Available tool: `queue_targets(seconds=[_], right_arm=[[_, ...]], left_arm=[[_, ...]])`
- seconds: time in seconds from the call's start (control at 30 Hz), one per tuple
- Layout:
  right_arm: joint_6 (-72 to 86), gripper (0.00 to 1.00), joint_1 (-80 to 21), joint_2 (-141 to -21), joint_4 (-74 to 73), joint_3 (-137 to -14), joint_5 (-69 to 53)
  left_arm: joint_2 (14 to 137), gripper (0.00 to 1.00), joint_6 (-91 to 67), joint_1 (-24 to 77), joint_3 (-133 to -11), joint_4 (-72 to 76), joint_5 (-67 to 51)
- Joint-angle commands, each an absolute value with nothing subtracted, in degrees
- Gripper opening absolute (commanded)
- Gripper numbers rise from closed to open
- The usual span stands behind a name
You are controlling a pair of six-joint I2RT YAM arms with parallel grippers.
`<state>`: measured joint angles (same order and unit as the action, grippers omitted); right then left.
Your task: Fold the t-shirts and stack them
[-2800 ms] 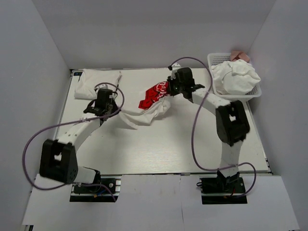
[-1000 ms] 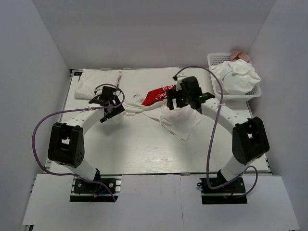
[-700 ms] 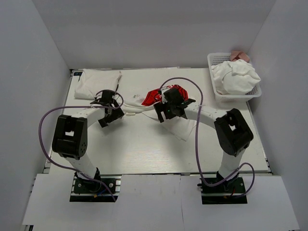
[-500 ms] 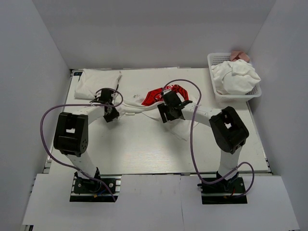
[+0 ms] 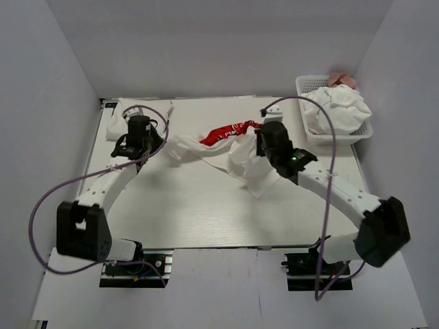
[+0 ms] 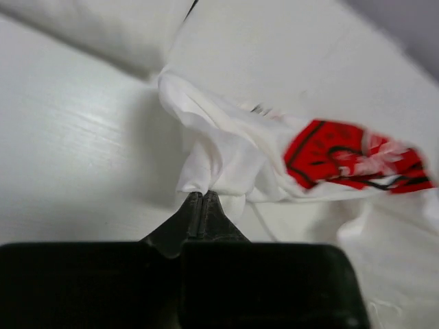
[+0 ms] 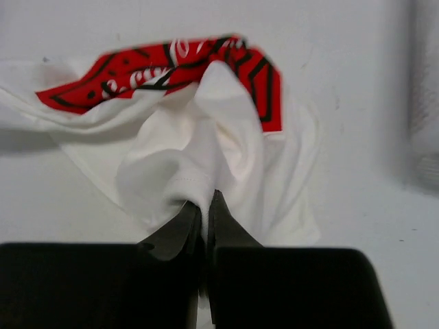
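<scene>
A white t-shirt with a red print (image 5: 223,140) hangs crumpled between my two grippers over the middle of the table. My left gripper (image 5: 159,140) is shut on a bunched white edge of it (image 6: 206,171); its red print (image 6: 350,161) shows to the right. My right gripper (image 5: 255,145) is shut on a fold of the same shirt (image 7: 185,171), with the red print (image 7: 164,72) beyond. A folded white t-shirt (image 5: 118,113) lies at the far left corner, also in the left wrist view (image 6: 89,34). More white t-shirts (image 5: 336,110) fill the basket.
A white plastic basket (image 5: 360,133) stands at the far right corner, with a pinkish thing (image 5: 341,79) behind the shirts. Purple cables loop over both arms. Grey walls close in the table on three sides.
Both grippers have moved apart, the left toward the far left and the right toward the right, pulling the printed shirt out between them. Earlier it lay flatter.
</scene>
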<state>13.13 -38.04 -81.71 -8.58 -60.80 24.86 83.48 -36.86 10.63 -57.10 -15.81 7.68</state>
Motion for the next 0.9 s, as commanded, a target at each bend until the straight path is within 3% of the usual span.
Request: queue_targets(seconds=[0.0, 0.27, 0.47, 0.6, 0.87], right_arm=[[13.18, 0.0, -37.79, -73.84, -5.71, -59.07, 35.56], [8.36, 0.0, -37.53, -51.34, -2.3, -58.53, 50.01], [3.61, 0.0, -37.36, -39.21, -2.54, -64.15, 35.97], [2.72, 0.0, -37.62, -36.39, -10.26, -76.07, 23.33], [3.87, 0.0, -37.36, -35.07, -15.64, -84.29, 21.43]], left_arm=[[71.23, 0.0, -36.91, 10.81, -57.66, -11.51, 11.42], [52.15, 0.0, -36.21, 10.81, -61.87, -12.12, 16.52], [44.74, 0.0, -32.97, 10.81, -69.77, -12.74, 15.12], [43.59, 0.0, -31.56, 10.81, -79.94, -15.72, 13.1], [43.85, 0.0, -28.22, 10.2, -94.99, -16.79, 10.81]])
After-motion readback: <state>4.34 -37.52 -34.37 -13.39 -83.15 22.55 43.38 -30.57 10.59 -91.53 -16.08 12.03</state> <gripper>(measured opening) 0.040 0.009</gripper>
